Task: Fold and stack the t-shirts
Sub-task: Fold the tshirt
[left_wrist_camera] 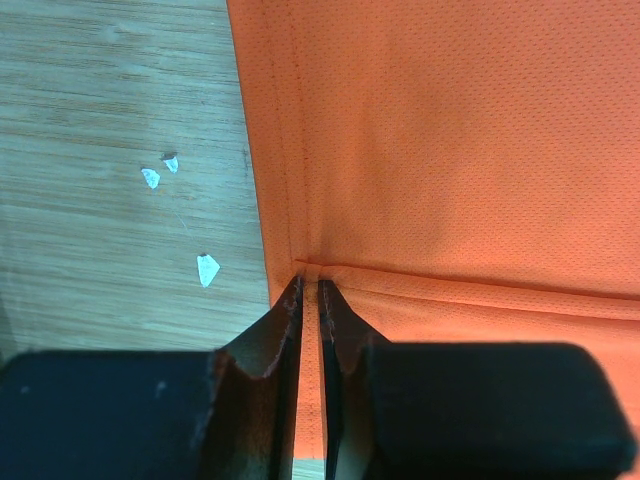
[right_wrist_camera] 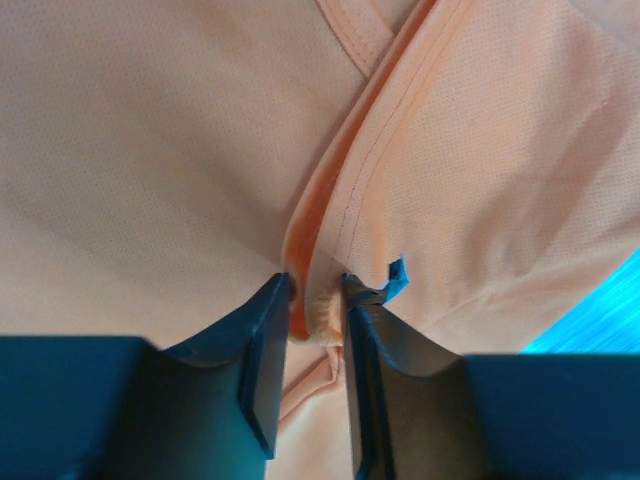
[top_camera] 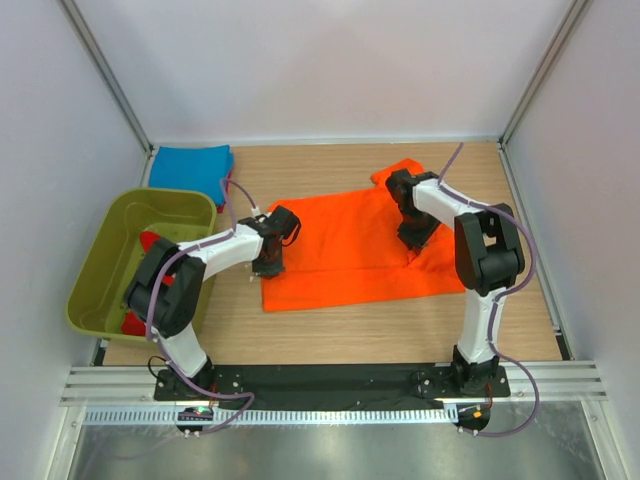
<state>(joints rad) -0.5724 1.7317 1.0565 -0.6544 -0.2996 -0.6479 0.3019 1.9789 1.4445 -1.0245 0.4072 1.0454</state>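
Observation:
A bright orange t-shirt (top_camera: 350,250) lies spread on the wooden table, partly folded. My left gripper (top_camera: 268,262) is shut on its left hem; the left wrist view shows the jaws pinching the orange edge (left_wrist_camera: 311,300) at a fold corner. My right gripper (top_camera: 415,238) is closing on a bunched fold of the orange t-shirt (right_wrist_camera: 318,300) near its right side. A folded blue t-shirt (top_camera: 190,165) lies at the back left. Red t-shirts (top_camera: 150,243) sit in the green tub, partly hidden by my left arm.
The olive-green plastic tub (top_camera: 120,250) stands at the left edge of the table. White walls enclose the back and sides. Small white scraps (left_wrist_camera: 207,268) lie on the wood beside the shirt's left hem.

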